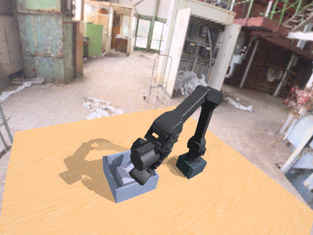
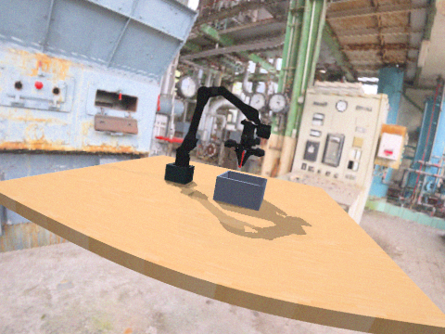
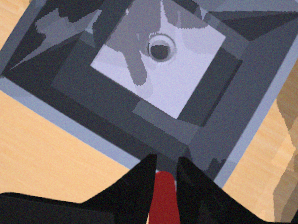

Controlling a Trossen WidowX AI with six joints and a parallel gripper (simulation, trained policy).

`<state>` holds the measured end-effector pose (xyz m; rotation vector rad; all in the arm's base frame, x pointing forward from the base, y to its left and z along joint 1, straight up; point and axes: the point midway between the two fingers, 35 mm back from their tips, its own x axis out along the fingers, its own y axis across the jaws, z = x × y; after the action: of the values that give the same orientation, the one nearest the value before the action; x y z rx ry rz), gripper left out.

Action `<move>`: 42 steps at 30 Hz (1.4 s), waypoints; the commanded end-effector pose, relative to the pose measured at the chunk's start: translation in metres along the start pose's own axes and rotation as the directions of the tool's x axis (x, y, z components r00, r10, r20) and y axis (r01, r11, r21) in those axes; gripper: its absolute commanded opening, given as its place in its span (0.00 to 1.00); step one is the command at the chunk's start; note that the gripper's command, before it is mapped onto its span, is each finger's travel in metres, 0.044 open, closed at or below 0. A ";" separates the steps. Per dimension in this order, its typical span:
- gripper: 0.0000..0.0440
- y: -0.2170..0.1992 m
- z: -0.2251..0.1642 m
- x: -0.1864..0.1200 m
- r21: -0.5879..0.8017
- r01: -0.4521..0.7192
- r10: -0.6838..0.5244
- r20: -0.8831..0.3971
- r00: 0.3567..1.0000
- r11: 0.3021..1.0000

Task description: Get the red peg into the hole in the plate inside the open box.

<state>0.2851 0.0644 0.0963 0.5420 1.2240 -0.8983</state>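
From where I stand, the light is bright and even over the worktop, with no harsh glare on the wood. The arm throws a brown, fairly crisp-edged shadow; seen from above it falls left of the box, so the light comes from the opposite side. Inside the box the walls go dark, while the pale plate catches light, broken by grey shadow patches. The far doorway windows glow nearly white. The arm is so black that its detail sinks away. Fine grain speckles everything, and the background looks soft.
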 end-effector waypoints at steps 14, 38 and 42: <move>0.00 0.006 0.066 0.038 -0.004 -0.023 0.023 -0.021 1.000 1.000; 0.55 0.020 0.092 0.091 -0.135 -0.091 0.069 -0.159 0.985 0.987; 0.79 0.030 0.100 0.086 -0.130 -0.115 0.089 -0.187 0.978 0.985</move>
<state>0.3672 -0.0223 0.0372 0.5667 1.3923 -0.6949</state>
